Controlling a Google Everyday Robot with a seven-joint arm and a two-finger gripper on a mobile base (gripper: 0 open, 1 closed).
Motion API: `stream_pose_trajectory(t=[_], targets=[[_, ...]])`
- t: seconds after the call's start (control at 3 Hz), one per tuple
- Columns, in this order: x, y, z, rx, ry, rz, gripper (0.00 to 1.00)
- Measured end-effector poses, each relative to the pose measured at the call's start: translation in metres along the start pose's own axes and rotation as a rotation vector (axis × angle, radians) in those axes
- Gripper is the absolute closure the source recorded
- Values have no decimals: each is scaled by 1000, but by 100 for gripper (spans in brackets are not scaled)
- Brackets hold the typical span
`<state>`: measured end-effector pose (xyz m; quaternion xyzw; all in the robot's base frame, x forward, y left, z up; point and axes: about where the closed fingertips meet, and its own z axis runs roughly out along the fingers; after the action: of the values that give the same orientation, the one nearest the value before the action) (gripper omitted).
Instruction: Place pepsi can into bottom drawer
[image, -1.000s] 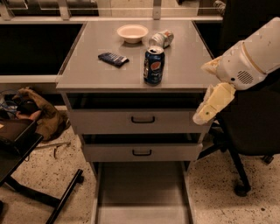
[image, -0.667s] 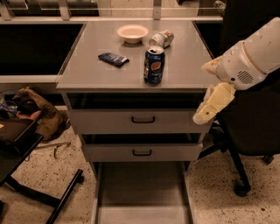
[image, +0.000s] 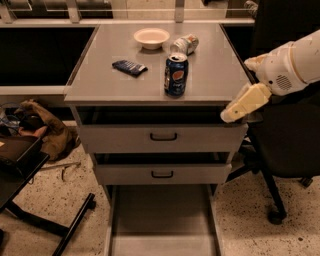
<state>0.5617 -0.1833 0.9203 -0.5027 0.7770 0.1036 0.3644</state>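
Broadly, the grey desk (image: 100, 80) is filling the middle of the view, its flat top carrying four small things. Below it the bottom drawer (image: 162, 215) is lying pulled out toward the camera, a long shallow grey tray, and nothing is showing in the part of it that is visible. A black office chair (image: 290, 145) is standing just off the desk's right edge. The white arm (image: 295, 62) is reaching in from the right above that chair, and its cream gripper (image: 245, 103) is hanging just off the front right corner of the desk, pointing down and to the left. It is holding nothing, and from this angle whether it is spread or closed cannot be told. Two upper drawers, the top drawer (image: 125, 137) and the middle drawer (image: 125, 174), are each sitting slightly out, with black handles. A brown bag (image: 45, 132) is slumping on the floor off the left edge. A pale bowl (image: 151, 37) is resting near the back edge. The pepsi can (image: 176, 75) is standing upright near the front edge, right of centre, well apart from the gripper. A silvery can (image: 184, 44) is lying on its side just right of the bowl. A dark packet (image: 129, 67) is lying left of the pepsi can.
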Motion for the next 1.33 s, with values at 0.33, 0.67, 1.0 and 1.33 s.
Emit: stream_pose_trajectory(t=[0.33, 0.67, 1.0, 1.33], targets=[[8, -25, 2, 121, -73, 58, 0], [10, -40, 23, 141, -140, 74, 0], [9, -39, 26, 136, -141, 72, 0], [-8, -31, 63, 80, -165, 54, 0]])
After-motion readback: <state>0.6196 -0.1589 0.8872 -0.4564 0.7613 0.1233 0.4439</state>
